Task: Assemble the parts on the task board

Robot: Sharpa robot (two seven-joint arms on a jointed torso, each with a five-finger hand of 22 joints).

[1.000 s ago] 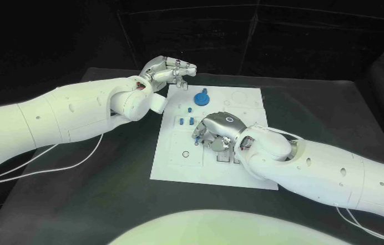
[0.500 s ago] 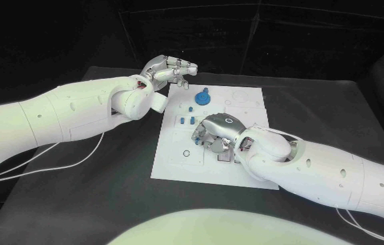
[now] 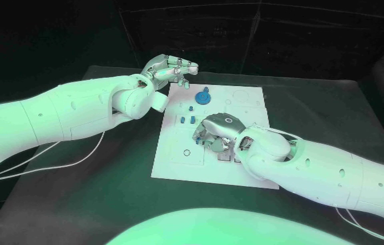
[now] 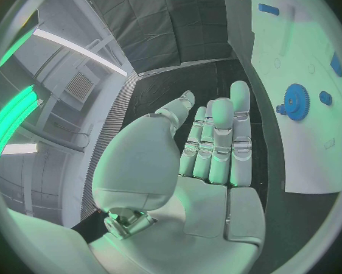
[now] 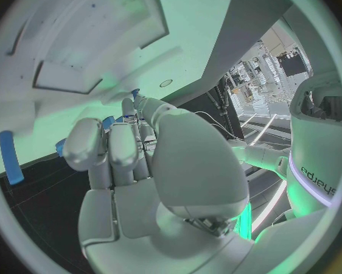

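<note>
Parts were the point of contact at the right hand (image 3: pixel 217 131): its fingers (image 5: pixel 110 149) were curled downward and pressed together over the middle of the task board (image 3: pixel 176 164). A small blue part (image 3: pixel 197 141) showed at the fingertips on the head view, and blue showed between the fingers on the right wrist view. Whether that part was pinched or only touched could not be told from these pictures.

Compared with the picture taken a second before, the right hand had stayed nearly still over the board. The blue piece at its fingertips had kept nearly the same place. This was judged to be a fine seating or alignment step, not a transfer.

The left hand (image 3: pixel 168 70) was raised just beyond the far left corner of the board. On the left wrist view its fingers (image 4: pixel 216 140) lay straight and pressed together, with nothing between them. Its position matched the earlier pictures, so it was judged to be idle.

Outward from the hands, the blue gear (image 3: pixel 202 97) stood on the far part of the board, apart from both hands, in the same place as before. Several small blue pegs (image 3: pixel 186 120) lay between the gear and the right hand. One long blue bar (image 5: pixel 10 157) lay on the white surface, seen on the right wrist view.

Assembly was judged incomplete, since loose parts remained on the board.
</note>
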